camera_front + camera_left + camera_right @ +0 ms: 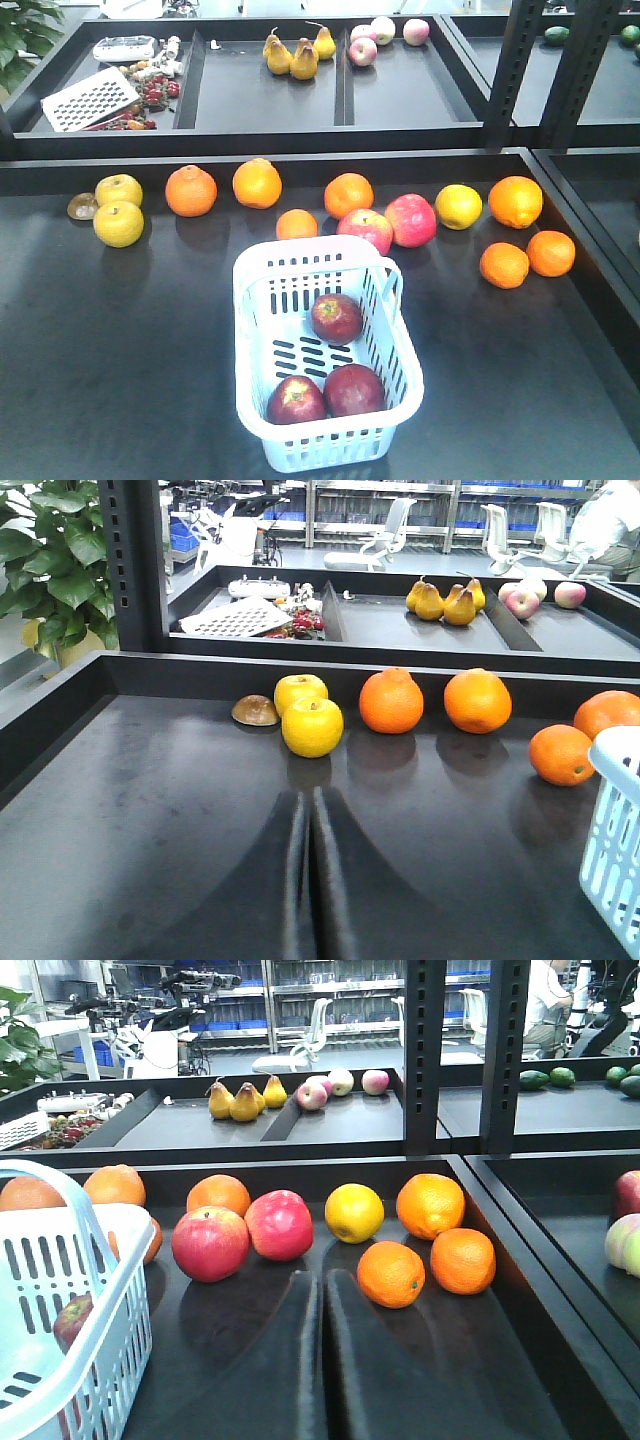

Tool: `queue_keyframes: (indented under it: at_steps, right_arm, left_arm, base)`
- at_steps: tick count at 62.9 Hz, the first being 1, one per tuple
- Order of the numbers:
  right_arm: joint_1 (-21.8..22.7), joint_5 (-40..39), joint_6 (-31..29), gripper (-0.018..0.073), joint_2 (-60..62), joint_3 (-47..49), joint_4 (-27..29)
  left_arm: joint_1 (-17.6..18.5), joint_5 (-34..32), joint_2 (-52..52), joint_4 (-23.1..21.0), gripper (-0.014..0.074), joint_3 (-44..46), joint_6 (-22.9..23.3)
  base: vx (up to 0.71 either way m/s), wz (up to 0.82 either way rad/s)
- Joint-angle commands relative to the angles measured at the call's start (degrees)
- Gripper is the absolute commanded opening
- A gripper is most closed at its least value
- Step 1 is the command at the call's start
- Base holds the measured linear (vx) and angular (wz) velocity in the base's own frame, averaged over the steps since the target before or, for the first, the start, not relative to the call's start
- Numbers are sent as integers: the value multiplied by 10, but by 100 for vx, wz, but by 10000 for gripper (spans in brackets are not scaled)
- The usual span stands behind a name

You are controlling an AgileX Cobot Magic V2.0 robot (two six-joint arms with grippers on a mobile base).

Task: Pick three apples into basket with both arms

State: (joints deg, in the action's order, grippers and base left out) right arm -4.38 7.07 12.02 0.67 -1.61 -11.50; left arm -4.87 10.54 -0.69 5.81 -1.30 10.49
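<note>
3 dark red apples (337, 318) in basket (258, 300) (1 behind 2) | left fingers (309, 880) pressed together | right fingers (322, 1360) pressed together, above surface (120, 350)

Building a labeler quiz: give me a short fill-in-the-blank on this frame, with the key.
1. The basket holds ___ dark red apples.
2. The two pink-red apples lie ___ the basket.
3. On the rear shelf, the pears number ___.
4. Both end effectors' fingers are ___.

Missing words: three; outside; four; shut
</note>
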Motion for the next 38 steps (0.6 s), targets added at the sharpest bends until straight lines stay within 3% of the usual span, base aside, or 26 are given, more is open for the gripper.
queue_keyframes:
  at_steps: [1,38]
  right_arm:
    - [4,-46,0,-4,8,-8,-7]
    - [4,-46,0,-4,8,-8,-7]
  left_arm:
    - [-1,-39,-9,0,-6,-5,4]
    - [-1,-39,-9,0,-6,-5,4]
  base:
    - [0,0]
    - [0,0]
